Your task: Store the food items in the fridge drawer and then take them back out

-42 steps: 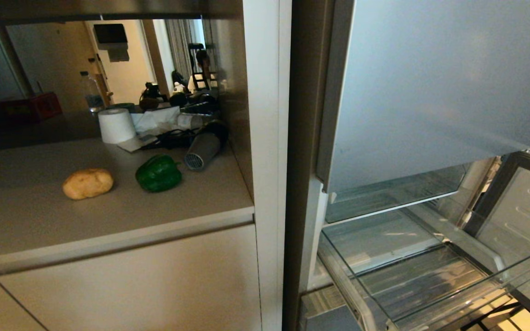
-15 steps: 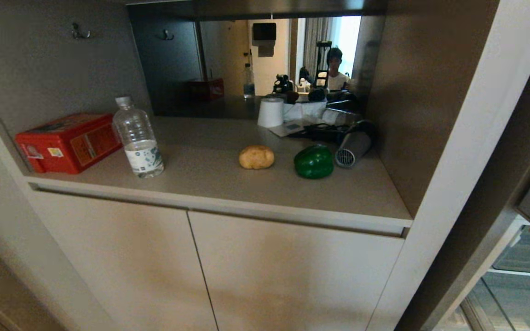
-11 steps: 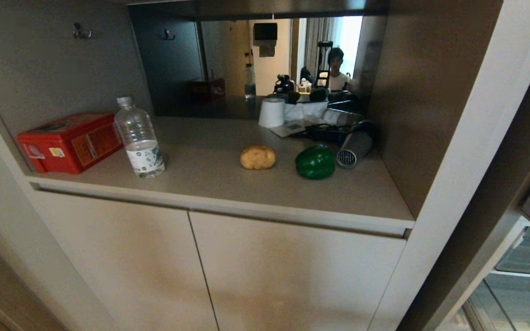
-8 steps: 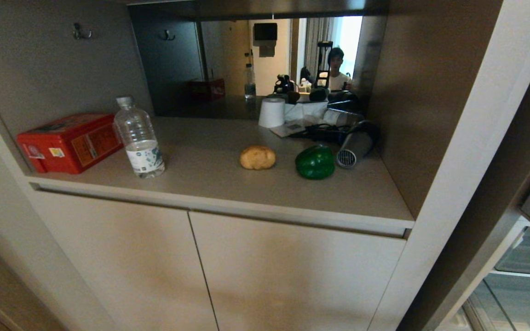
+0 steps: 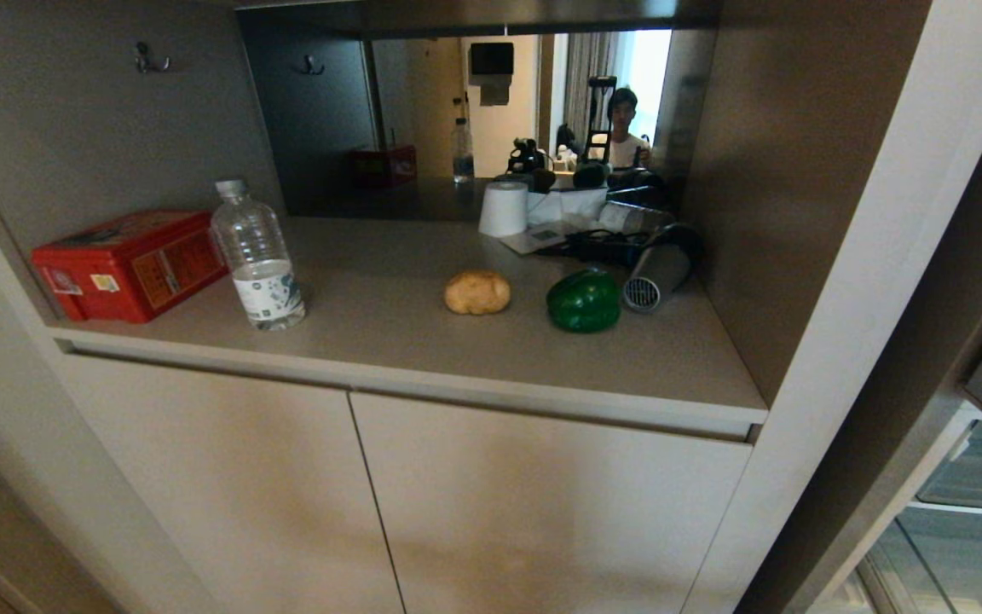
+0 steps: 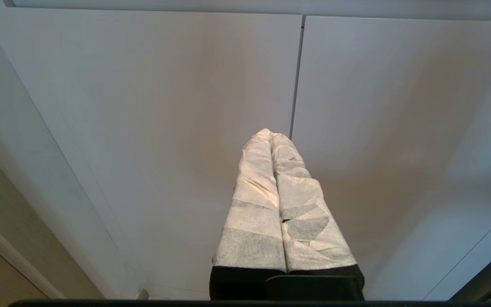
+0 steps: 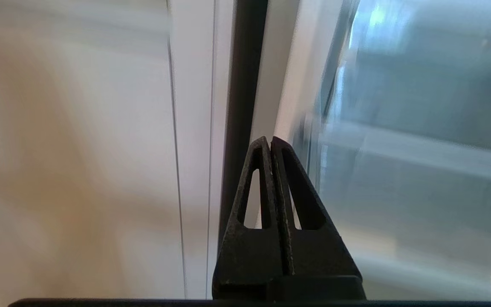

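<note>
Two food items lie on the beige counter (image 5: 423, 341) in the head view: a tan potato (image 5: 476, 292) and, to its right, a glossy green bell pepper (image 5: 583, 301). A corner of the clear fridge drawer (image 5: 968, 495) shows at the lower right edge. Neither arm shows in the head view. My left gripper (image 6: 270, 133), its fingers wrapped in white, is shut and empty, pointing at the beige cabinet doors (image 6: 186, 106). Black and empty, my right gripper (image 7: 268, 138) is shut, facing the gap between the cabinet side and the clear fridge plastic (image 7: 399, 128).
A red box (image 5: 129, 264) and a clear water bottle (image 5: 257, 256) stand at the counter's left. A white paper roll (image 5: 504, 208), cables and a grey hair dryer (image 5: 657, 271) crowd the back right. The cabinet's side wall (image 5: 840, 256) stands between counter and fridge. A mirror reflects a person (image 5: 623, 128).
The head view has swung left from the open fridge drawer to the counter and has held still over the last second. The potato and pepper have not moved.
</note>
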Controlling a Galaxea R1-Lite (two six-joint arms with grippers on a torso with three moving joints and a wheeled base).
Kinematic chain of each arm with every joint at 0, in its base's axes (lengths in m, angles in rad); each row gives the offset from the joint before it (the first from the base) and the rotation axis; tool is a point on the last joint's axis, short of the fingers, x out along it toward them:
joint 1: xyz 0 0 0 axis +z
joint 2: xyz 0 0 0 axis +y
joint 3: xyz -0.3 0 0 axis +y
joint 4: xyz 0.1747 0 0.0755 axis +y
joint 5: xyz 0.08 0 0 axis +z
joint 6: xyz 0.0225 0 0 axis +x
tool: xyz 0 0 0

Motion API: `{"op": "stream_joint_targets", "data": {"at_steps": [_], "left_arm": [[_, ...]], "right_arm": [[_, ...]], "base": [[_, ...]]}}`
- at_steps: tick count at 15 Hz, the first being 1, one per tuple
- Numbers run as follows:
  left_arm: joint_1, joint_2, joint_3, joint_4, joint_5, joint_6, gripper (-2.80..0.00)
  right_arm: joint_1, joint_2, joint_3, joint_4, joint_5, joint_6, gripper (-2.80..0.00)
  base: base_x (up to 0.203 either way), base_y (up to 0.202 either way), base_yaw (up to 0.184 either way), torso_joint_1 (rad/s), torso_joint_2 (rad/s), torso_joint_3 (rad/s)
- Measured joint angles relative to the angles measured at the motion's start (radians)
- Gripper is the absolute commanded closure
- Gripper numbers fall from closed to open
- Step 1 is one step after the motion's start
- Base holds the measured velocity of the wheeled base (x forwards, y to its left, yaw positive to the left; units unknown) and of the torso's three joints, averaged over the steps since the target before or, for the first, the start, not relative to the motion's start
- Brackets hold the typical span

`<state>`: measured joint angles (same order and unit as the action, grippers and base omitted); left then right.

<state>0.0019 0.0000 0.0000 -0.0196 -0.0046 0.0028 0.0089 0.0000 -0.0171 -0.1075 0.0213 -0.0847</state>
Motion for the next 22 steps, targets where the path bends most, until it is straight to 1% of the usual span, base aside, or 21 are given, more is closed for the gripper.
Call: {"op": "stream_joint_targets", "data": {"at_steps": [1,3,5,7,8,9,11,13,14,17,18,20,22], "left_arm": [[0.0,0.0,0.0,0.0,0.0,0.0,0.0],[0.0,0.0,0.0,0.0,0.0,0.0,0.0],[0.0,0.0,0.0,0.0,0.0,0.0,0.0],[0.0,0.0,0.0,0.0,0.0,-0.001,0.0],[0.0,0.0,0.0,0.0,0.0,0.0,0.0],[0.0,0.0,0.0,0.0,0.0,0.0,0.0],[0.0,0.0,0.0,0.0,0.0,0.0,0.0],[0.0,0.0,0.0,0.0,0.0,0.0,0.0],[0.0,0.0,0.0,0.0,0.0,0.0,0.0],[0.0,0.0,0.0,0.0,0.0,0.0,0.0],[0.0,0.0,0.0,0.0,0.0,-0.001,0.0],[0.0,0.0,0.0,0.0,0.0,0.0,0.0],[0.0,0.0,0.0,0.0,0.0,0.0,0.0]], "right_arm": [[0.0,0.002,-0.039,-0.005,0.025,-0.001,0.0],[0.0,0.029,-0.16,0.04,0.08,0.0,0.0],[0.007,0.103,-0.272,0.068,0.162,0.007,0.0],[0.052,0.191,-0.352,0.078,0.244,0.02,0.0],[0.084,0.223,-0.375,0.08,0.251,0.021,0.0],[0.105,0.239,-0.381,0.081,0.229,0.02,0.0],[0.12,0.256,-0.362,0.081,0.149,0.03,0.0],[0.123,0.263,-0.336,0.043,0.067,0.063,0.0],[0.112,0.266,-0.331,0.025,0.063,0.066,0.0],[0.036,0.262,-0.309,0.023,0.135,0.07,0.0],[0.029,0.252,-0.288,0.023,0.136,0.068,0.0],[0.022,0.241,-0.259,0.023,0.105,0.07,0.0],[0.019,0.231,-0.242,0.023,0.102,0.07,0.0]], "base": [[0.0,0.0,0.0,0.0,0.0,0.0],[0.0,0.0,0.0,0.0,0.0,0.0],[0.0,0.0,0.0,0.0,0.0,0.0],[0.0,0.0,0.0,0.0,0.0,0.0],[0.0,0.0,0.0,0.0,0.0,0.0],[0.0,0.0,0.0,0.0,0.0,0.0],[0.0,0.0,0.0,0.0,0.0,0.0],[0.0,0.0,0.0,0.0,0.0,0.0],[0.0,0.0,0.0,0.0,0.0,0.0],[0.0,0.0,0.0,0.0,0.0,0.0],[0.0,0.0,0.0,0.0,0.0,0.0],[0.0,0.0,0.0,0.0,0.0,0.0],[0.0,0.0,0.0,0.0,0.0,0.0]]}}
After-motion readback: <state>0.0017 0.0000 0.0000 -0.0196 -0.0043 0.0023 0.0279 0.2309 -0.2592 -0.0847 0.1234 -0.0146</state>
